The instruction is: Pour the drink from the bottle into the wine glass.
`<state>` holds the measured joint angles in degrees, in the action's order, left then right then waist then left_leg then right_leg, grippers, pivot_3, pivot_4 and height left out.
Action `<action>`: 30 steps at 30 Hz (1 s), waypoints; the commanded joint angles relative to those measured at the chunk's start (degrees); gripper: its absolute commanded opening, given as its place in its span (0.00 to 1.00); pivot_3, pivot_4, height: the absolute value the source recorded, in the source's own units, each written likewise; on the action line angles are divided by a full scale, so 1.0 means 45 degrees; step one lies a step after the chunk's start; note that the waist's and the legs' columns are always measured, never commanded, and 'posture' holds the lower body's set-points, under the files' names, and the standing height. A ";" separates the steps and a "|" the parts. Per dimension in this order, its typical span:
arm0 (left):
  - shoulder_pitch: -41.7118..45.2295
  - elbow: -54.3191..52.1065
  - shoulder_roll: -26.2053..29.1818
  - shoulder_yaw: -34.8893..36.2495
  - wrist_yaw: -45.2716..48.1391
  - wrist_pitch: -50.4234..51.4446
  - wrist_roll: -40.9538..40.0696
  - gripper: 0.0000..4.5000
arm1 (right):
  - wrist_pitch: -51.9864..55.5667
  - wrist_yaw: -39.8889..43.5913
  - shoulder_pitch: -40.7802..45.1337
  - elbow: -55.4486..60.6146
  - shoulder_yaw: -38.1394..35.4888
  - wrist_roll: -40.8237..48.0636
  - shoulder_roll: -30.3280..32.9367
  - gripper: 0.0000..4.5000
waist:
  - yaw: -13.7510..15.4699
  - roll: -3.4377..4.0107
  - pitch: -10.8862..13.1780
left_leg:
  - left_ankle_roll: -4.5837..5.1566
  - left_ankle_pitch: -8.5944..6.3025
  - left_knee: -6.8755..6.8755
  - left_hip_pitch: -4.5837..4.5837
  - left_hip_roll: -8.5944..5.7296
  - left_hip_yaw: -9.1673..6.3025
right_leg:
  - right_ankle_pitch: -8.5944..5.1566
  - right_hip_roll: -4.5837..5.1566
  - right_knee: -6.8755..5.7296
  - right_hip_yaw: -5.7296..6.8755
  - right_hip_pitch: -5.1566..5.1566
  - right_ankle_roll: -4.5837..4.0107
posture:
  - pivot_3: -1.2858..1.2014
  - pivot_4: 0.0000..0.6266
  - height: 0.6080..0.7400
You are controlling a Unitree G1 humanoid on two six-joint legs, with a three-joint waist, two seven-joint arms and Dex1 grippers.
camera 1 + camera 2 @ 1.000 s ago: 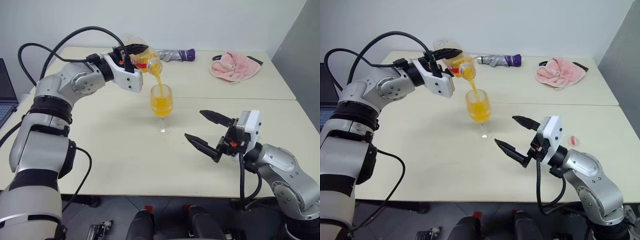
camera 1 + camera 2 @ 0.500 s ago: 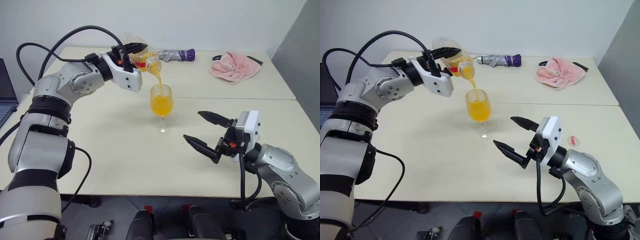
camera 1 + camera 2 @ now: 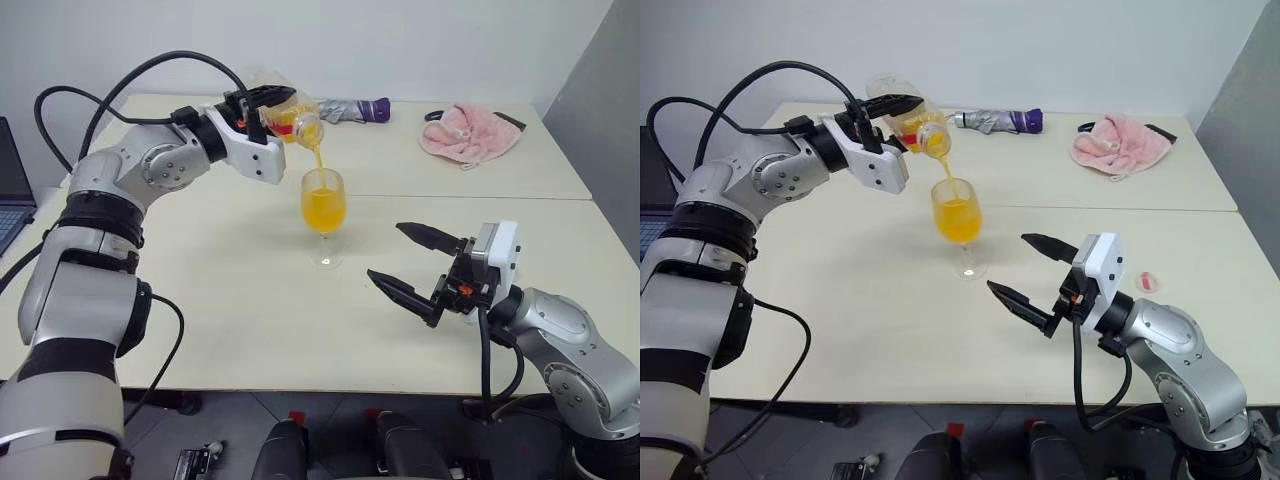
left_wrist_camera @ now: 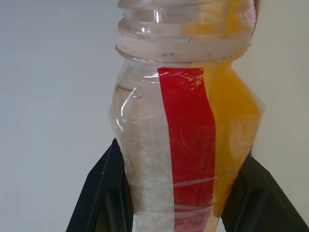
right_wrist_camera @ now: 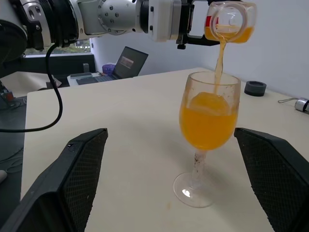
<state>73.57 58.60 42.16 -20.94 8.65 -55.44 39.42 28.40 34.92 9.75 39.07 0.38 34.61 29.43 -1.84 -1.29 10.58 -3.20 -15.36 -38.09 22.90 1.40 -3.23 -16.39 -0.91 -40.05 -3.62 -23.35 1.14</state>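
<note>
Right gripper (image 3: 1025, 272) nearest, well above cream tabletop (image 3: 870, 300), black fingers spread wide, grasping nothing, aimed at glass. Small pink-white bit (image 3: 1148, 281) on tabletop beside right arm. Clear stemmed wine glass (image 3: 960, 225) upright mid-tabletop, bowl over half full of orange translucent drink (image 3: 959, 220). Above it, left gripper (image 3: 888, 120) fingers clenched on small clear plastic bottle with red label stripe (image 3: 915, 126), tipped mouth-down, thin orange stream falling into bowl. Farther back: folded grey-purple umbrella (image 3: 1000, 120), pink crumpled cloth (image 3: 1122, 142). Laptop (image 3: 12, 190) at far left edge.
</note>
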 commanded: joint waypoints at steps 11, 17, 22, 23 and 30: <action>-0.1782 -0.1970 -0.1132 0.1739 0.3837 0.1855 -0.5025 0.40 | -0.0096 0.0083 0.0363 0.0360 0.0108 0.0096 0.0111 1.00 | -0.0009 0.0000 0.0000 | 0.0000 0.0001 -0.0008 -0.0005 0.0003 0.0002 | 0.0001 -0.0001 -0.0012 -0.0003 0.0001 -0.0001 | 0.52 0.24 1.00; -0.3071 -0.4486 -0.1886 0.3306 0.5723 0.5964 -0.8280 0.40 | 0.0068 0.0160 0.0673 0.0370 0.0207 0.0138 0.0256 1.00 | -0.0009 0.0000 0.0000 | 0.0000 0.0000 -0.0027 -0.0002 0.0008 -0.0005 | 0.0001 0.0000 -0.0024 -0.0001 0.0003 -0.0001 | 0.52 0.24 1.00; -0.5437 -0.7227 -0.1873 0.5553 0.5534 1.1373 -1.0999 0.39 | 0.0777 0.0802 0.1194 0.0287 0.0757 0.0479 0.0773 1.00 | -0.0295 0.0005 -0.0003 | 0.0001 0.0000 -0.0023 -0.0025 0.0023 0.0002 | 0.0000 -0.0002 -0.0050 -0.0019 0.0003 -0.0002 | 0.52 0.24 1.00; -0.5757 -0.7683 -0.1872 0.5757 0.5462 1.1961 -1.1154 0.39 | 0.0846 0.0918 0.1237 0.0252 0.0826 0.0458 0.0873 1.00 | -0.0320 0.0005 -0.0003 | 0.0001 0.0000 -0.0023 -0.0035 0.0029 0.0002 | -0.0001 -0.0002 -0.0061 -0.0024 0.0003 -0.0002 | 0.52 0.24 1.00; -0.8730 -0.9229 -0.1464 0.7744 0.4904 1.4695 -1.2277 0.39 | 0.1227 0.1662 0.2299 -0.0560 0.1714 0.0055 0.1083 1.00 | -0.0287 0.0004 -0.0003 | 0.0001 0.0001 -0.0094 -0.0026 0.0034 -0.0027 | -0.0002 -0.0004 -0.0121 -0.0004 0.0004 -0.0002 | 0.52 0.24 1.00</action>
<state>34.07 20.37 34.14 10.97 31.37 10.30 -14.45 34.39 41.22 19.21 35.93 8.24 34.94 33.94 -3.13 -1.27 10.56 -3.19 -15.36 -38.61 22.80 1.54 -3.36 -16.39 -0.93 -40.61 -3.62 -23.33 1.13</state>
